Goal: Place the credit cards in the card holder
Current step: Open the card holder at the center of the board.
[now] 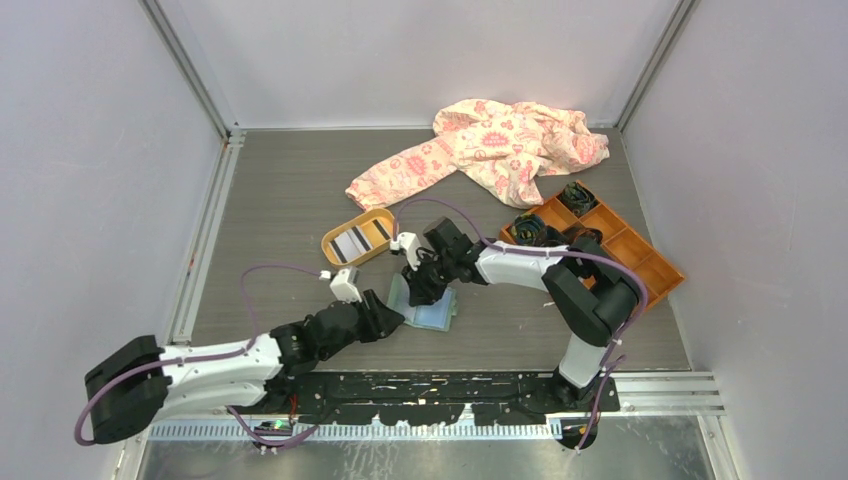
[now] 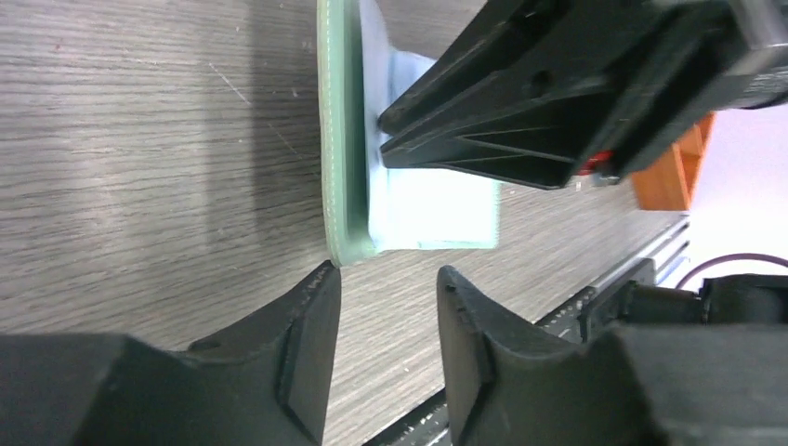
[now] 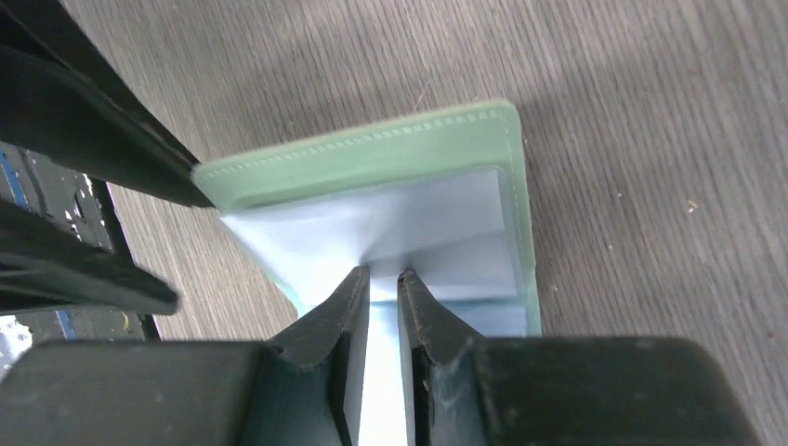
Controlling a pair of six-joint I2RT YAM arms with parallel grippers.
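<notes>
Now the right gripper [image 3: 383,275] pinches the pale blue inner flap of the holder [image 3: 372,153], while the left gripper [image 2: 386,276] stands parted, empty, beside its corner.

Wallet [image 1: 432,308]: pale green, stitched edge, laid flat on the table [image 1: 280,200], centre front; pale blue inner layer pulled up into a crease. Cards [image 1: 358,240]: white with dark stripes, laid flat in the orange tray [image 1: 327,243], apart from the wallet.
</notes>
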